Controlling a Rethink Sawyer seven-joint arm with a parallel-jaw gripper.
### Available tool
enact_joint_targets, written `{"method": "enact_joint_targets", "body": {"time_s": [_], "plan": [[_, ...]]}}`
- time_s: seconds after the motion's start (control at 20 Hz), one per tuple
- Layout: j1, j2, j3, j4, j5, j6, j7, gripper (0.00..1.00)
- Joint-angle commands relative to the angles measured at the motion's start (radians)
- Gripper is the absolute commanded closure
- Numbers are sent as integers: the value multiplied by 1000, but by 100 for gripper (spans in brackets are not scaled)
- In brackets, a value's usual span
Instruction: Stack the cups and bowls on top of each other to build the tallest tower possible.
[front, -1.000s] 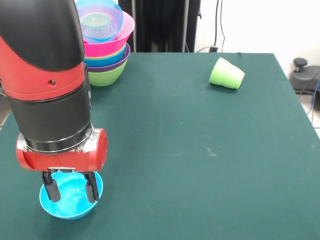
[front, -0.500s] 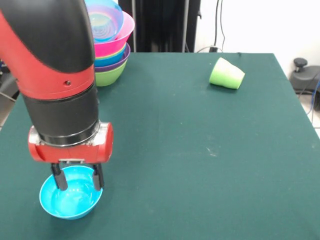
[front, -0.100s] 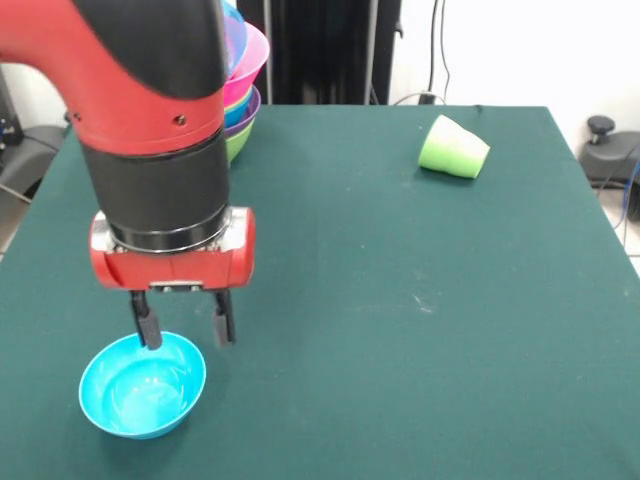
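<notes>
Cyan, small, round glossy plastic bowl (front, -0.100s: 142, 386) sits upright on the green table cloth (front, -0.100s: 400, 300) at the near left corner. I read my gripper (front, -0.100s: 184, 325) as spread and empty, poised over the bowl's far-right rim; the bowl lies just down and left of it. The nested bowl tower (front, -0.100s: 240, 90) stands well apart, far left

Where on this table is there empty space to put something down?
Most of it: the green cloth between the cyan bowl and the green cup, and all along the right side. The far left corner is crowded by the bowl tower, and the gripper hangs above the cyan bowl.
</notes>
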Motion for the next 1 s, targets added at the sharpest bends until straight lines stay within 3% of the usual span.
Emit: {"method": "enact_joint_targets", "body": {"time_s": [0.05, 0.35, 0.7, 1.0], "plan": [[52, 68, -54, 21, -6, -67, 43, 0], [62, 145, -39, -73, -16, -79, -20, 0], [63, 148, -51, -76, -11, -83, -27, 0], [51, 120, -56, -96, -11, -18, -77, 0]]}}
